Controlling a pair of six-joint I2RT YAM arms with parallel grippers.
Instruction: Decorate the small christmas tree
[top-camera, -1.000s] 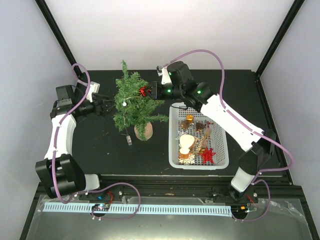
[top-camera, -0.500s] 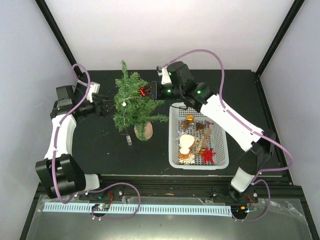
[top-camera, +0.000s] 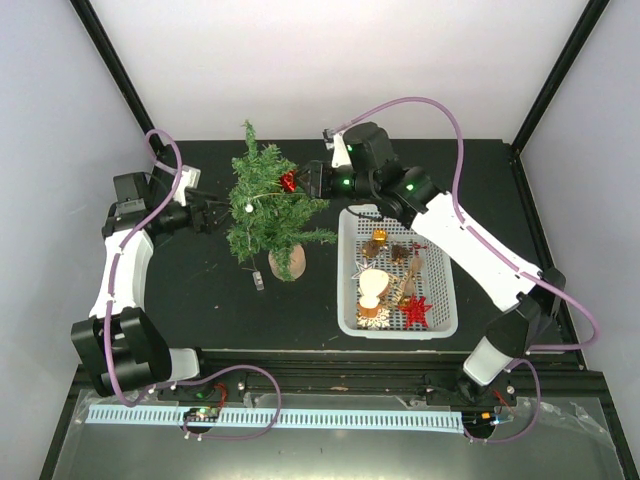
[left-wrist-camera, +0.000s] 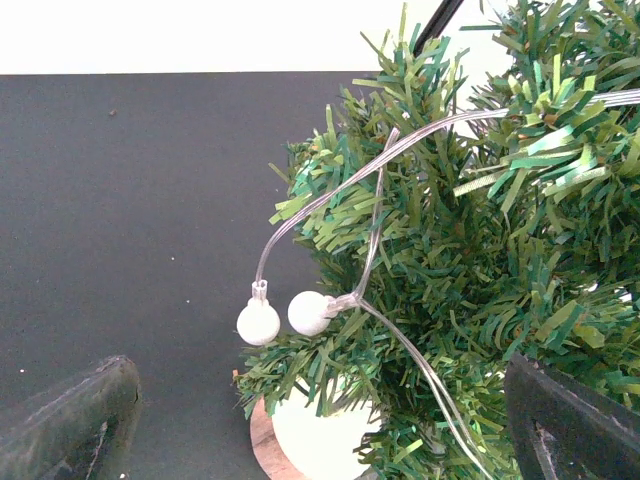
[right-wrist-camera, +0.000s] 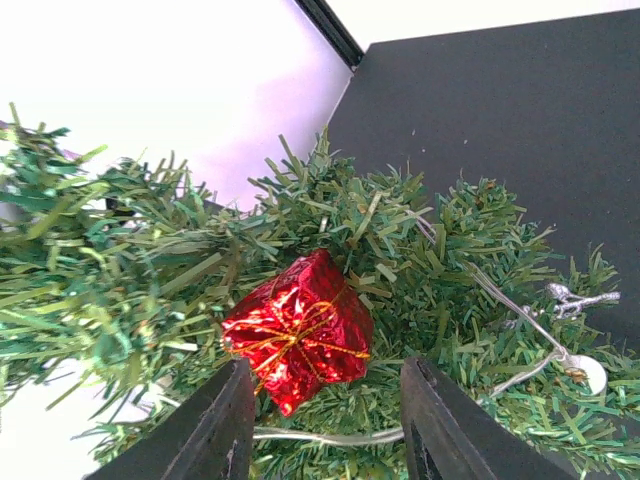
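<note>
Since a second ago the right hand (top-camera: 308, 181) has let its fingers (right-wrist-camera: 212, 425) part and has drawn back a little from the small christmas tree (top-camera: 268, 205), its elbow swinging outward. Its fingers now stand apart and grip nothing. The red gift ornament (right-wrist-camera: 298, 330) sits in the branches just past the fingertips, in line with the gap between them, and neither pad clamps it.

The left hand (top-camera: 210, 213) is spread as wide as it goes, holding nothing. It is level with the tree's left side, and its wrist view shows two white beads (left-wrist-camera: 282, 317) on a clear string between the dark fingers. Whether a finger brushes the needles cannot be told.

The tree stands upright on its round wooden base (top-camera: 287, 262), near the middle of the black bench (top-camera: 200, 290), between the two hands. Just right of the base lies the white basket (top-camera: 397, 332), holding a red star (top-camera: 417, 309) and other trinkets. Bare bench runs left of and in front of the tree. Behind it the bench reaches the back wall, with black frame posts at both rear corners.
</note>
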